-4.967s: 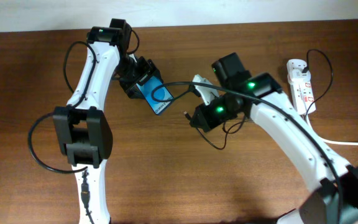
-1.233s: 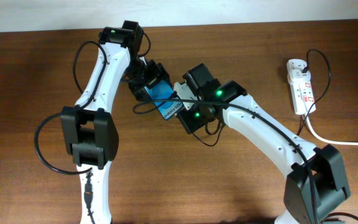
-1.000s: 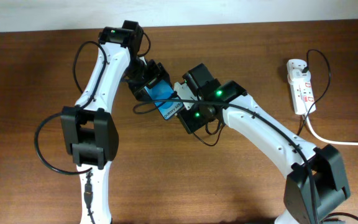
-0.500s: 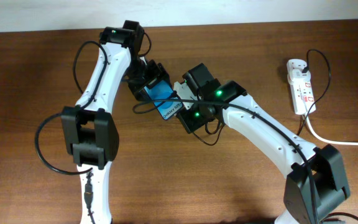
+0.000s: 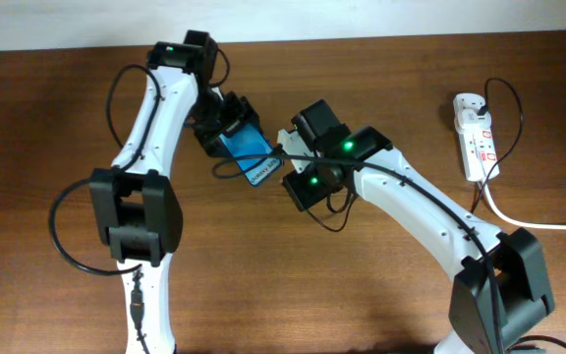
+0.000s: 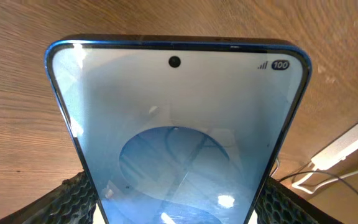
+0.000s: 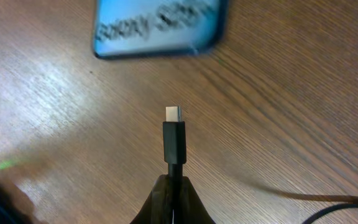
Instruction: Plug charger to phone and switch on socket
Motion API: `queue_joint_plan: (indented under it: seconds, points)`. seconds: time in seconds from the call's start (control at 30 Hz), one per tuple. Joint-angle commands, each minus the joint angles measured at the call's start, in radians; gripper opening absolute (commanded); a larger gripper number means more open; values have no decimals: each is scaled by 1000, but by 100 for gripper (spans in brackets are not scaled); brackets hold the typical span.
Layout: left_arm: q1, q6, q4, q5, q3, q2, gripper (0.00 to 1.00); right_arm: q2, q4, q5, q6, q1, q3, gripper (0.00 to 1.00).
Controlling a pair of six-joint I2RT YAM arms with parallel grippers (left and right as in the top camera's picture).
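Note:
The phone, blue-screened with dark text at its bottom end, is held in my left gripper, whose jaws are shut on its two long edges. My right gripper is shut on the charger, a thin black cable; its plug tip sticks out past the jaws and points at the phone's bottom end. A gap of bare table lies between tip and phone. The socket, a white strip with red switches, lies far right, away from both grippers.
The black cable loops over the table by the phone and under my right arm. A thick white cord runs from the socket to the right edge. The socket also shows at the right edge of the left wrist view.
My left arm has shifted the phone a little to the left and back. The phone's bottom end now sits farther from the plug tip than half a second ago. The right gripper barely moved.

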Motion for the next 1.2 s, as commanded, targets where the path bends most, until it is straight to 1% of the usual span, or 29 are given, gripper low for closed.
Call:
queue_joint_plan:
  seconds: [0.0, 0.1, 0.23, 0.33, 0.4, 0.47, 0.5, 0.53, 0.57, 0.63, 0.67, 0.7, 0.83, 0.93, 1.03, 1.17]
  points:
    - [14, 19, -5, 8, 13, -49, 0, -11, -3, 0, 32, -45, 17, 4]
    - [14, 19, -5, 8, 13, -49, 0, -11, 8, 6, 32, -94, 17, 4]
    - [13, 20, -16, 8, 13, -49, 0, 25, 61, 113, 62, -177, 15, 4]
    - [13, 20, -26, 6, 13, -49, 0, 69, 75, 109, 63, -215, 15, 5]
    - [10, 20, -31, -14, 13, -49, 0, 103, 75, 108, 63, -231, 15, 15]
    - [5, 19, -35, -34, 13, -49, 0, 126, 75, 107, 64, -237, 15, 29]
    - [3, 19, -34, -34, 13, -49, 0, 133, 77, 109, 82, -238, 15, 45]
    - [1, 19, -32, -34, 13, -49, 0, 133, 82, 105, 97, -243, 15, 56]
    - [0, 18, -30, -34, 13, -49, 0, 132, 86, 105, 114, -245, 16, 59]
    - [0, -14, -27, -34, 13, -49, 0, 132, 85, 55, 174, -257, 36, 70]
    - [0, -45, -23, -34, 13, -49, 0, 130, 85, -11, 203, -265, 52, 84]
    - [0, -68, -23, -34, 13, -49, 0, 130, 84, -39, 226, -269, 65, 91]
    - [0, -153, -23, -30, 13, -49, 0, 127, 55, -81, 314, -272, 151, 95]
    - [2, -153, -23, -30, 13, -49, 0, 127, 37, -43, 320, -270, 212, 96]
    - [1, -153, -23, -26, 13, -49, 0, 127, 6, 71, 315, -266, 233, 98]
    - [1, -156, -23, -11, 13, -49, 0, 128, -77, 346, 296, -250, 232, 99]
